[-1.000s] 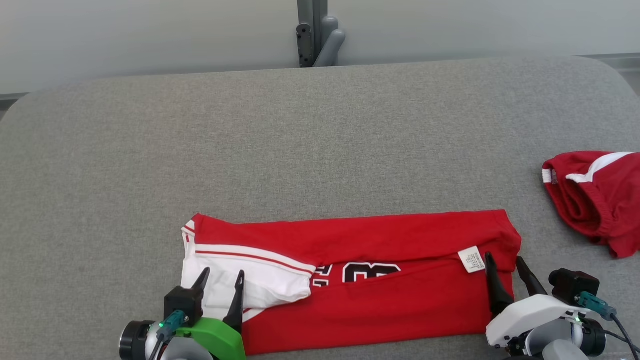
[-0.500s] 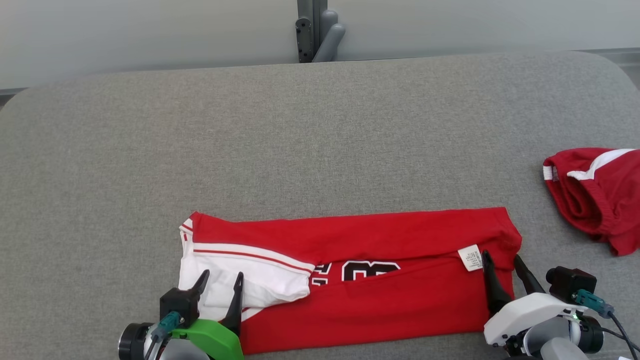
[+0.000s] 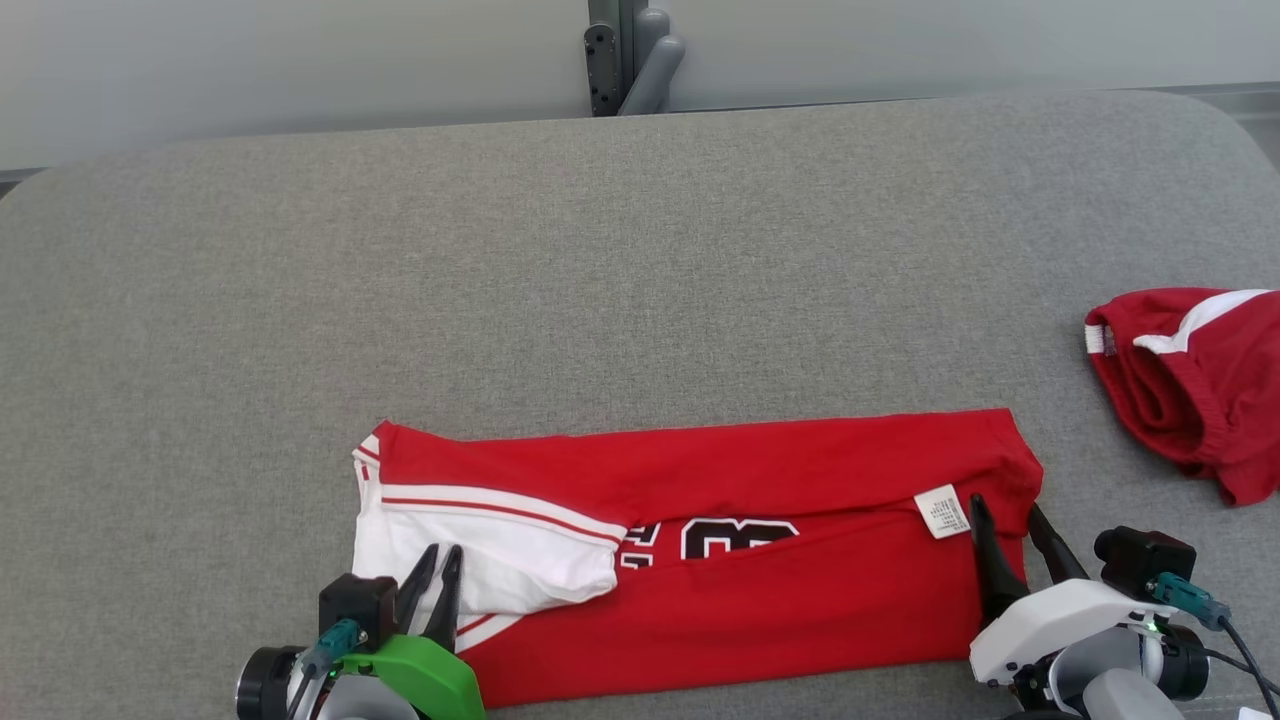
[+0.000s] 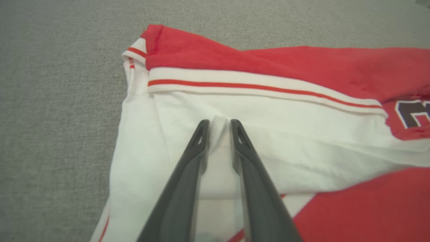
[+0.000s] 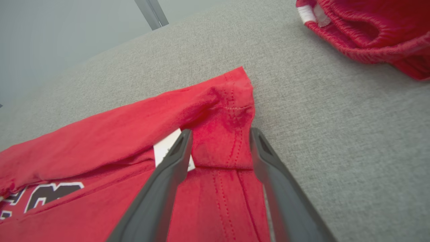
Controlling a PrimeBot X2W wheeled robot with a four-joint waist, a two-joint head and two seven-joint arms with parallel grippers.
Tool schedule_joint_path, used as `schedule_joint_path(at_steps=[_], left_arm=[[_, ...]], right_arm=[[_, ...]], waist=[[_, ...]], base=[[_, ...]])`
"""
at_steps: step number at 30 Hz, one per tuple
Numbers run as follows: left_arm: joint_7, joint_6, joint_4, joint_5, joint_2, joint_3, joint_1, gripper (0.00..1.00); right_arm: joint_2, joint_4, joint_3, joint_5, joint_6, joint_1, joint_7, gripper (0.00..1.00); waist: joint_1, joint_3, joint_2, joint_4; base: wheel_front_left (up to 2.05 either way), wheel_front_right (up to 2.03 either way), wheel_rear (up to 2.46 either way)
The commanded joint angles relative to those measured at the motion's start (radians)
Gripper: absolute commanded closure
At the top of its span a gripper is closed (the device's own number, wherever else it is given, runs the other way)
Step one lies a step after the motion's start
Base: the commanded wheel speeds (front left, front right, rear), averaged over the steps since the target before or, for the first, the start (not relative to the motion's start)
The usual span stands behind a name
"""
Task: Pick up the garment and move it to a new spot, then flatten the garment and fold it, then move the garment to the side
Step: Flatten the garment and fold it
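Observation:
The garment point(image 3: 760, 470) is a red shirt with a white panel and black print, folded into a long strip near the front of the grey table point(image 3: 640, 280). My left gripper point(image 3: 443, 552) rests on its white left end. In the left wrist view the left gripper point(image 4: 219, 122) pinches a raised ridge of white cloth point(image 4: 268, 111) between narrow jaws. My right gripper point(image 3: 1003, 505) is at the strip's right end beside a white label point(image 3: 942, 512). The right wrist view shows the right gripper point(image 5: 220, 131) open, its fingers straddling the red hem corner point(image 5: 231, 101).
A second red garment with white trim point(image 3: 1190, 390) lies bunched at the table's right edge, also seen as a red bundle point(image 5: 366, 30) in the right wrist view. A grey post point(image 3: 625, 55) stands behind the table's far edge. Bare grey cloth surface stretches beyond the strip.
My left fingers have drawn together onto the white cloth. The right fingers have narrowed slightly around the hem. The head camera has tilted a little; the garment lies as before.

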Motion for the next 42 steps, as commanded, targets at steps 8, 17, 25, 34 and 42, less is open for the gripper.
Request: schedule_joint_path(at_steps=[8,17,25,34,42], left_arm=[[-0.003,-0.006,-0.015,-0.001,0.000,0.000,-0.003,1.00],[-0.003,-0.008,-0.079,-0.014,0.029,-0.062,0.042,1.00],[-0.003,-0.007,-0.101,-0.071,0.084,-0.137,0.099,0.98],[-0.003,-0.007,-0.112,-0.042,0.156,-0.172,0.166,0.00],[-0.003,0.038,-0.227,-0.029,0.114,-0.061,0.210,0.00]], right_arm=[[-0.003,0.002,-0.004,0.008,-0.002,-0.002,-0.002,0.20],[0.012,0.014,-0.012,0.009,-0.002,0.024,-0.002,0.20],[0.020,0.022,-0.018,0.006,-0.002,0.047,-0.002,0.12],[0.017,0.011,-0.039,-0.004,-0.002,0.058,-0.002,0.00],[0.018,-0.010,-0.091,-0.041,-0.002,0.063,-0.002,0.00]], waist=[[0.0000,-0.009,0.0000,0.008],[0.0000,-0.058,0.0000,0.034],[0.0000,-0.098,0.0000,0.059],[0.0000,-0.108,0.0000,0.073],[0.0000,-0.099,0.0000,0.079]], base=[[0.00,0.00,0.00],[0.00,0.00,0.00],[0.00,0.00,0.00],[0.00,0.00,0.00],[0.00,0.00,0.00]])
